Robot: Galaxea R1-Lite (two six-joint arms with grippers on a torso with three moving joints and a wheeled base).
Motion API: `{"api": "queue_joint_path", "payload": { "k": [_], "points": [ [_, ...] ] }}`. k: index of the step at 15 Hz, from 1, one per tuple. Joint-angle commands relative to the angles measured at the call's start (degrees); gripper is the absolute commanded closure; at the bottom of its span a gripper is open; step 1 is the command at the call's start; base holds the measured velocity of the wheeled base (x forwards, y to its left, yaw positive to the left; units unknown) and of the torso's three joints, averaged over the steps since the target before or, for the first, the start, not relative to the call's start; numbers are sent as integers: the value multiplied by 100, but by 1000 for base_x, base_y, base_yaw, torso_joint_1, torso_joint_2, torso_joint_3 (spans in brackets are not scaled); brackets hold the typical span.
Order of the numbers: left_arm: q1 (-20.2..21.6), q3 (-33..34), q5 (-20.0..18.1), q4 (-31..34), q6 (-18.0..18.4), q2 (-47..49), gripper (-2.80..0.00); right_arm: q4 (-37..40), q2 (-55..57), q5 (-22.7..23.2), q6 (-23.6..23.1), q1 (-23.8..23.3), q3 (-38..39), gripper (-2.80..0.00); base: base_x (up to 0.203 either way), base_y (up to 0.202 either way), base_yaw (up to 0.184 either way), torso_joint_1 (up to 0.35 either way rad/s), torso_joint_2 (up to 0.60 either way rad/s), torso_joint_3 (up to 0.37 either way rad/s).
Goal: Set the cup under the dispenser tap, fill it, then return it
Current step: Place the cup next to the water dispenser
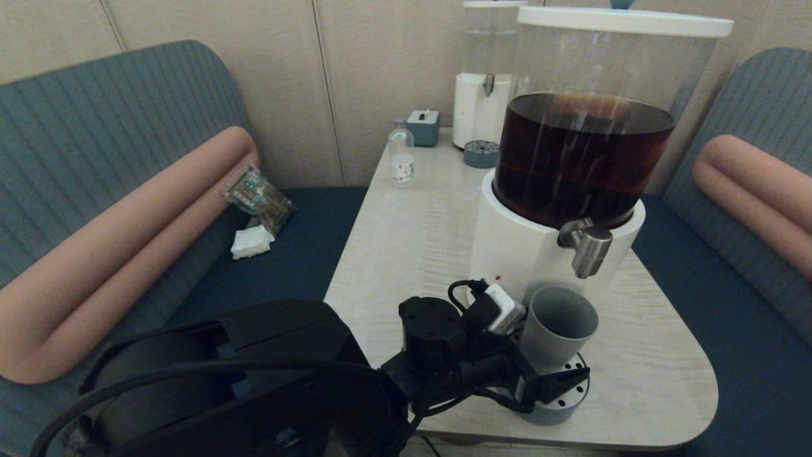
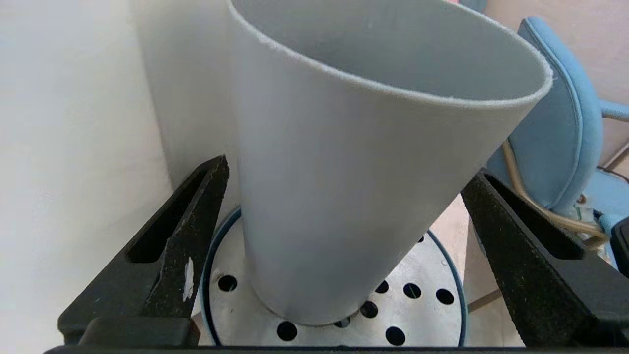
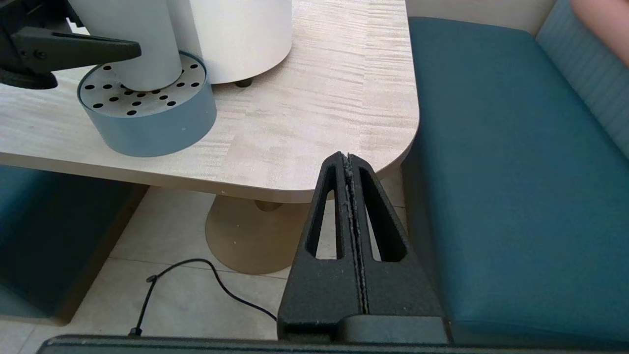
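The grey-blue cup (image 1: 558,327) stands on the round perforated drip tray (image 1: 564,406), below and slightly left of the steel dispenser tap (image 1: 590,251); its inside looks empty. My left gripper (image 1: 550,363) is open, with its black fingers (image 2: 196,216) on either side of the cup (image 2: 354,162) low on its wall; a thin gap shows at one finger. The far finger is hidden behind the cup in the head view. My right gripper (image 3: 348,156) is shut on nothing and parked off the table's near right corner, out of the head view.
The big dispenser (image 1: 526,247) with dark liquid stands right behind the cup on the pale table (image 1: 406,241). Farther back are a clear bottle (image 1: 401,158), a small grey box (image 1: 423,127), a second dispenser (image 1: 485,95) and its drip tray (image 1: 481,153). Blue benches flank the table.
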Motion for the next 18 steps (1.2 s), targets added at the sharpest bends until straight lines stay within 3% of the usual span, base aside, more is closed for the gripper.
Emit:
{"api": "queue_joint_path", "payload": {
  "k": [1, 15, 16, 18],
  "points": [
    [4, -60, -5, -45, -2, 32, -280, -1, 3, 1, -2, 1, 0, 0, 0, 0, 0, 0, 0, 0],
    [-5, -98, 118, -45, -11, 23, -280, -1, 6, 6, -2, 1, 0, 0, 0, 0, 0, 0, 0, 0],
    [-5, -106, 118, -36, -11, 23, 0, -1, 6, -3, -2, 1, 0, 0, 0, 0, 0, 0, 0, 0],
    [-34, -100, 118, -45, -11, 23, 0, -1, 2, -2, -2, 1, 3, 0, 0, 0, 0, 0, 0, 0]
  ]
}}
